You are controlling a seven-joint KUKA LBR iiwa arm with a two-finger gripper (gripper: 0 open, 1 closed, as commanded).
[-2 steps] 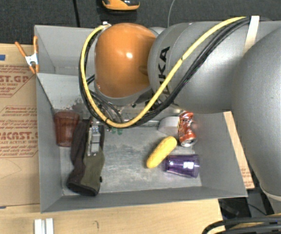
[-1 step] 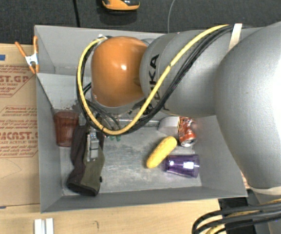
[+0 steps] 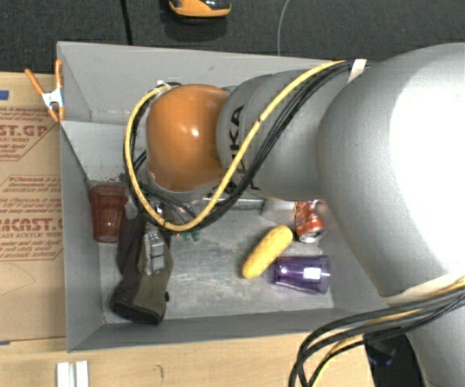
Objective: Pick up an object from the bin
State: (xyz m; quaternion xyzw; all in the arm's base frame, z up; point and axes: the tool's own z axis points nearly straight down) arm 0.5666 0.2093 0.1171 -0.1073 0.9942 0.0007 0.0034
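Ok so, starting at the front of the bin [image 3: 83,297]: the closest thing is a dark olive-brown thing [image 3: 139,301], long and kinda lumpy, lying in the front-left corner with its lower end almost at the front wall. It runs up and away from there, close along the left wall. The gripper [image 3: 155,255] is right over the upper half of it, with a bit of grey metal overlapping it from this angle. Honestly can't tell if the gripper is open or closed, or if it's actually touching that thing, since the wrist blocks most of it.

A bit further back and to the right there are 3 more bits on the floor: a small purple bottle [image 3: 301,273] lying on its side, a yellow banana-shaped thing [image 3: 267,251] just beside it and tilted, and a red can [image 3: 309,221] right behind those 2, half tucked under the arm.

Over on the left wall, behind the dark thing, sits a reddish-brown cup [image 3: 107,210].

Further back still is the orange cover [image 3: 180,135] on the wrist, with yellow and black cables [image 3: 139,127] looped around it, and the big grey arm [image 3: 393,160] comes in from the right.
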